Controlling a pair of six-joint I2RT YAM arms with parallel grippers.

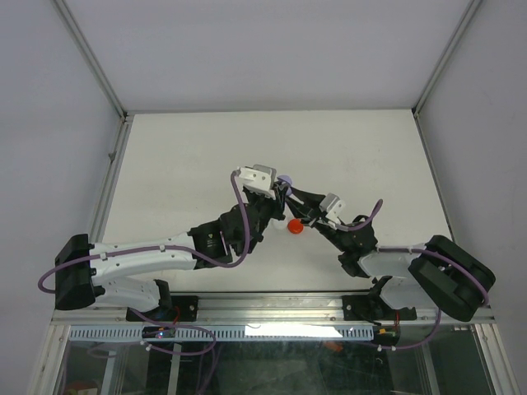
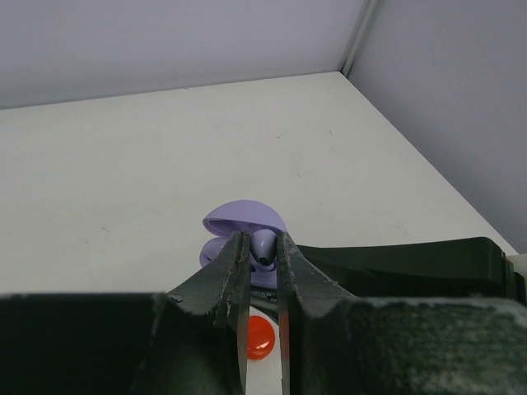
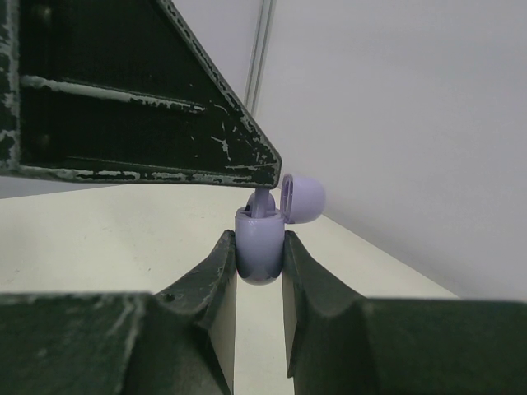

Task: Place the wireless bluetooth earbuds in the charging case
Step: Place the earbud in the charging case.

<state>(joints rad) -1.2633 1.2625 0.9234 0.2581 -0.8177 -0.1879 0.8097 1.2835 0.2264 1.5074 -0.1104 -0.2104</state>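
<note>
My right gripper (image 3: pixel 259 247) is shut on the body of a purple charging case (image 3: pixel 259 234), held above the table with its lid (image 3: pixel 302 199) hinged open. My left gripper (image 2: pixel 262 240) is shut on a purple earbud (image 2: pixel 263 247) and holds it at the case's open top, where the bud's stem (image 3: pixel 262 202) enters the case. In the left wrist view the case's lid (image 2: pixel 244 218) shows just behind the fingertips. In the top view both grippers meet at mid-table, left (image 1: pixel 276 192) and right (image 1: pixel 290 196), with the case (image 1: pixel 286 179) between them.
A red round disc-shaped thing (image 1: pixel 295 226) lies on the white table (image 1: pixel 181 164) just below the grippers; it also shows in the left wrist view (image 2: pixel 259 337). The table's right edge and grey walls stand close behind.
</note>
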